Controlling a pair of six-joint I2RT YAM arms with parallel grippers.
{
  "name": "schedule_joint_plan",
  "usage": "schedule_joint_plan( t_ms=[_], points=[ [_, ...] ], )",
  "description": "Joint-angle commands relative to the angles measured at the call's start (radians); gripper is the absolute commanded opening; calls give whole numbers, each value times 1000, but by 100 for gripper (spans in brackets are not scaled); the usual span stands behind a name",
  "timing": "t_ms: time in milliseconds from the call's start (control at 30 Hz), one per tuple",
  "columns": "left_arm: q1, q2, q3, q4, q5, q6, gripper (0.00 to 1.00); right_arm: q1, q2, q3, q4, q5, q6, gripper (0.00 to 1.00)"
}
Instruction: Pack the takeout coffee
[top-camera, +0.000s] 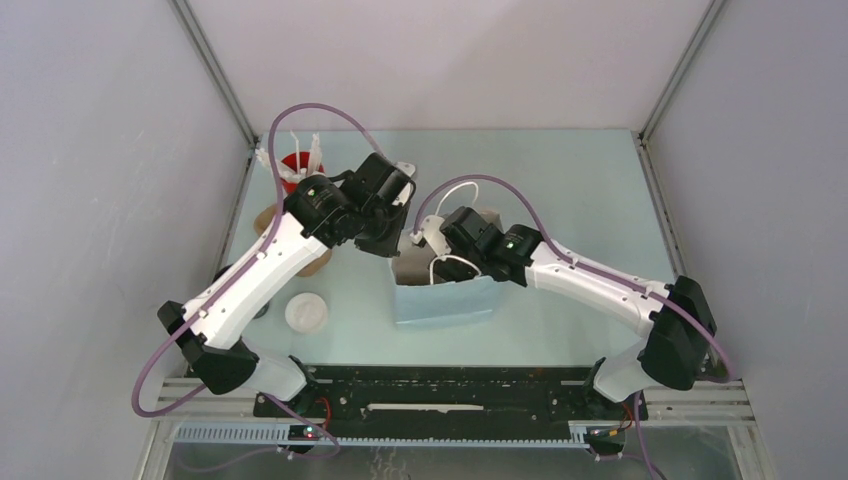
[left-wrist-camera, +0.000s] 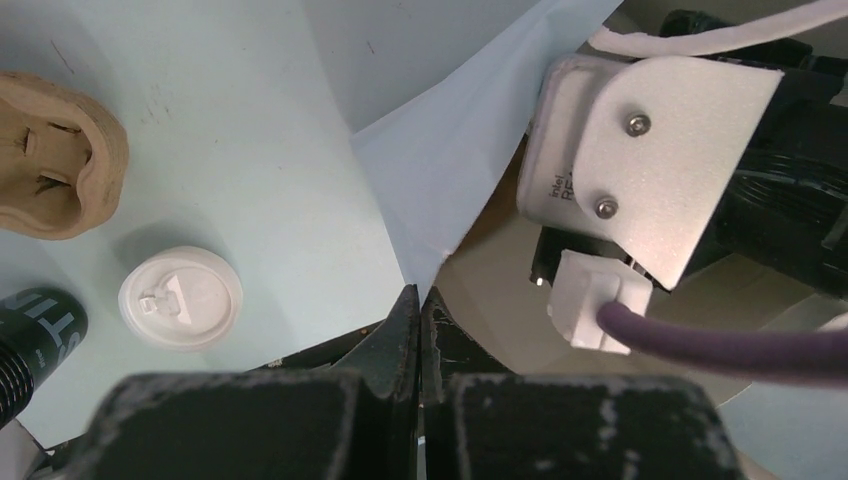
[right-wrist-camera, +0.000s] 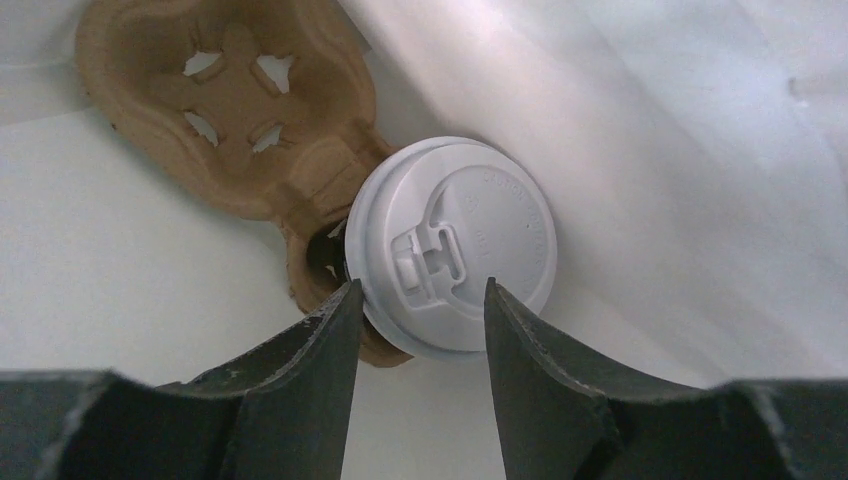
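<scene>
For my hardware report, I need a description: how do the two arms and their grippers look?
Both the left arm and right arm have white shell links with black joints, each showing a small green light. A purple cable loops along each. The left gripper and right gripper have dark, tapered, pointed fingers.

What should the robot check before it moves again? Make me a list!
1. Bag held open: ok, the left pincer is shut on its edge.
2. Cup in the bag sitting in the tray: ok, lid on.
3. Right pincer free of that cup: cannot tell; its fingers stand apart just above the lid.
4. Second cup ready on the table: ok, upright with its lid on.
</scene>
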Motion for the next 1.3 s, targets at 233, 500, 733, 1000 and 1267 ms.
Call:
schedule_joint_plan(
  t_ms=[233, 500, 733, 1000, 1267],
  points=[
    [15, -10, -7, 42, -4, 23, 0, -19, 64, -90, 20, -10, -56, 53],
    [23, 6, -1, 51, 1, 32, 0, -26, 128, -105, 29, -59, -64, 54],
    [34, 9, -10, 50, -1, 48, 0, -30, 180, -158, 55, -87, -49, 53],
    [52, -3, -37, 56, 8, 62, 0, -31, 201, -172, 46, -84, -38, 53],
    [62, -22, -61, 70, 1, 65, 0, -32, 220, -203, 55, -85, -37, 53]
  ],
)
